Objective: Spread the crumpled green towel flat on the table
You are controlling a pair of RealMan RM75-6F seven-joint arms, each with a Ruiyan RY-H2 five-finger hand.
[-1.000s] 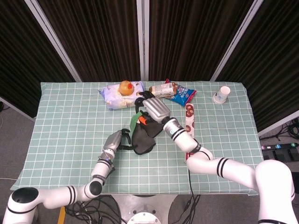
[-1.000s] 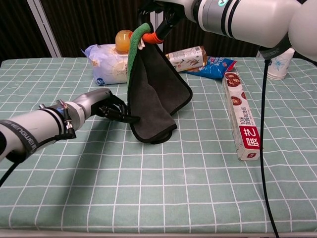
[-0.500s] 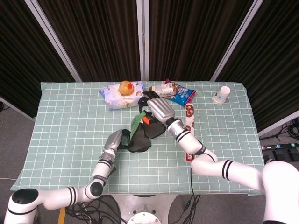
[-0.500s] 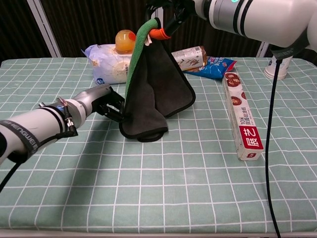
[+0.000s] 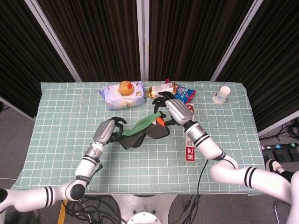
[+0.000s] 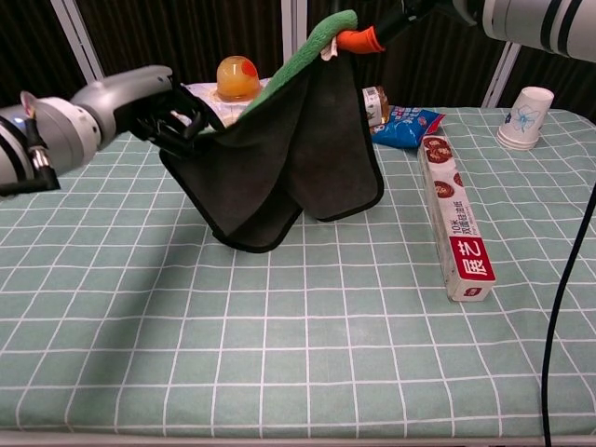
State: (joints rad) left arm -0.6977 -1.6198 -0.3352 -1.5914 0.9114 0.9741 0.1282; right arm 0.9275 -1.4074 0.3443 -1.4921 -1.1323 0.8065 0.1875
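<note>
The towel [image 6: 279, 158], dark grey with a green edge, hangs in the air over the table [image 6: 307, 335], stretched between both hands. My left hand [image 6: 154, 98] grips its left corner; in the head view this left hand [image 5: 106, 130] is left of the towel [image 5: 140, 130]. My right hand [image 5: 170, 112] holds the towel's other top corner higher up; in the chest view its fingers and part of the arm show at the top edge beside an orange tag. The towel's lower folds sag close to the tablecloth.
A long red and white box [image 6: 453, 219] lies right of the towel. Behind it are a white packet [image 5: 122, 95] with an orange fruit [image 6: 237, 76], a bottle [image 5: 161, 88], a blue snack bag [image 6: 400, 126] and a paper cup [image 6: 522, 118].
Both hands have risen and moved apart: the left lifted its corner up and to the left, the right moved rightward. The towel has come off the table and opened wider.
</note>
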